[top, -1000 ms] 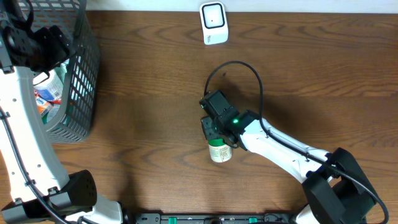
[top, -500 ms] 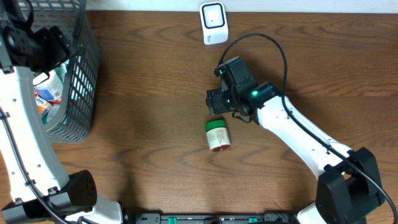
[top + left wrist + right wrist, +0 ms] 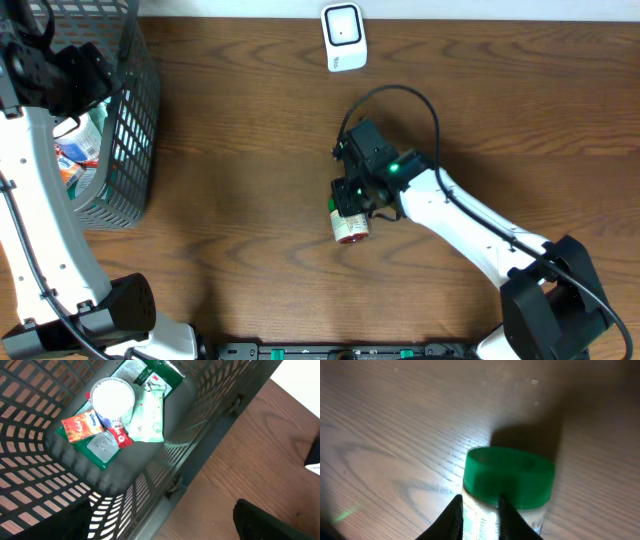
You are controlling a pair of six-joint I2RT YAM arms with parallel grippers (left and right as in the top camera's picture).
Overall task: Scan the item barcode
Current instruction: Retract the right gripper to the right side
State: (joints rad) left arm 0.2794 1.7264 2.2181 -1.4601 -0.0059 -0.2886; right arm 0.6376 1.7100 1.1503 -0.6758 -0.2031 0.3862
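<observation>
A small bottle [image 3: 351,228] with a green cap [image 3: 509,477] and a white printed label lies on its side on the wooden table, cap pointing to the far side. My right gripper [image 3: 349,196] hovers over its cap end. In the right wrist view its fingertips [image 3: 479,497] stand a narrow gap apart, narrower than the bottle, with nothing between them. The white scanner [image 3: 343,37] stands at the table's far edge. My left gripper [image 3: 162,522] hangs wide open and empty over the basket [image 3: 125,120].
The dark mesh basket [image 3: 200,455] at the left holds several packets and a white-lidded tub [image 3: 114,397]. A black cable [image 3: 400,95] loops above my right arm. Bare wood lies between the basket and the bottle.
The right gripper let go of the bottle, swung away toward the scanner, then came back over the cap end with its jaws narrowed. The bottle now lies on the table. The left arm stayed still.
</observation>
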